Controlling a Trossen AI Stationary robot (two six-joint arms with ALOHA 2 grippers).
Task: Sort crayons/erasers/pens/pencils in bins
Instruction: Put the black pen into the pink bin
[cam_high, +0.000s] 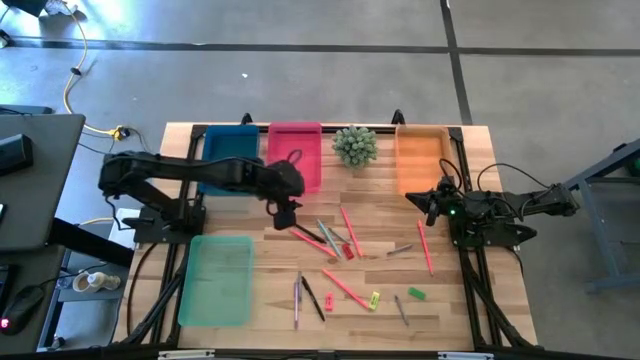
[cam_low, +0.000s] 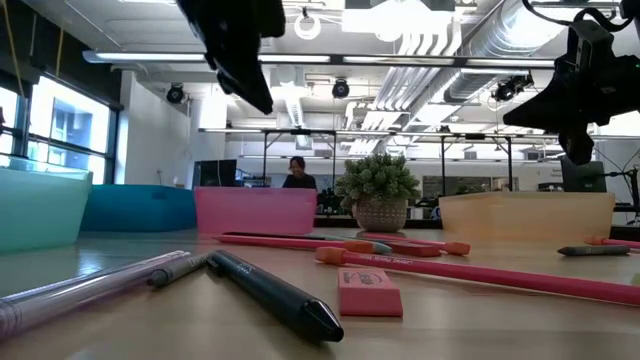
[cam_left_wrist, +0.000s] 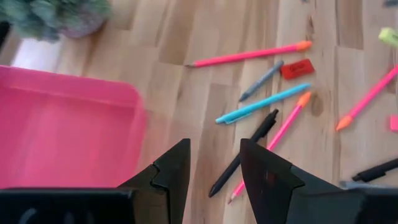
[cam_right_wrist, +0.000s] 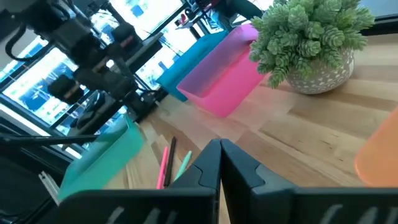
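A wooden table (cam_high: 500, 300) holds four bins along its left and far sides. The left gripper (cam_high: 284, 213) hangs half-open, empty, by the pink bin (cam_high: 296, 150); erasers (cam_high: 417, 293) lie toward 5 o'clock. Crowded sticks may get pinched instead. The right gripper (cam_high: 432, 207) waits shut

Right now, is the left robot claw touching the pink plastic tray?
Apart. In the low view the left gripper hangs high above the shallow pink plastic tray, with clear room between them. The left wrist view shows its fingers open with nothing between them, beside the tray's edge.
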